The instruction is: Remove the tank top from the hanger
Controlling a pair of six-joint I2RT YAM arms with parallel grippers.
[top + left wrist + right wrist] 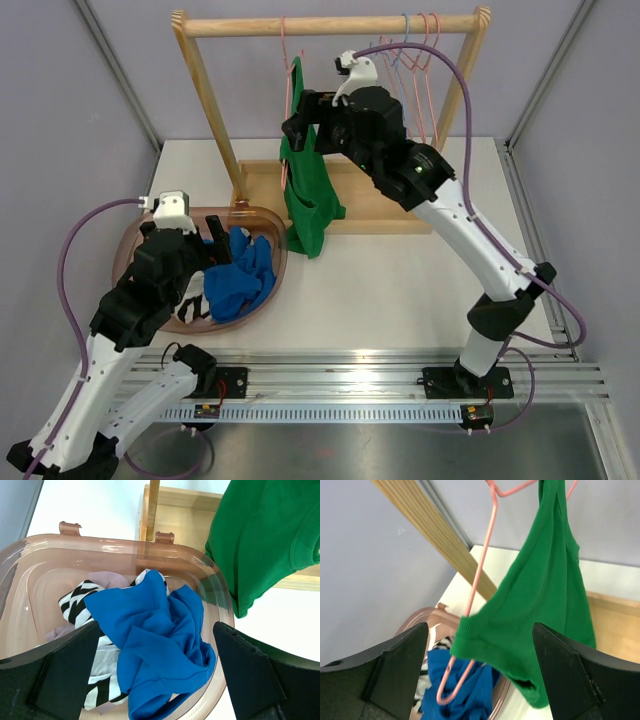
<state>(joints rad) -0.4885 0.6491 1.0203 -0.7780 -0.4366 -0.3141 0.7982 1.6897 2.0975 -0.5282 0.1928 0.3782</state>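
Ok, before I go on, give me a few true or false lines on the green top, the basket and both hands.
1. The green tank top hangs from a pink hanger on the wooden rack. True.
2. The right hand is shut on the tank top. False: it is open, one finger on either side of the top, not pinching it.
3. A blue garment lies in the basket. True.
4. The left hand grips the blue garment. False: it is open above the basket, with nothing between its fingers.
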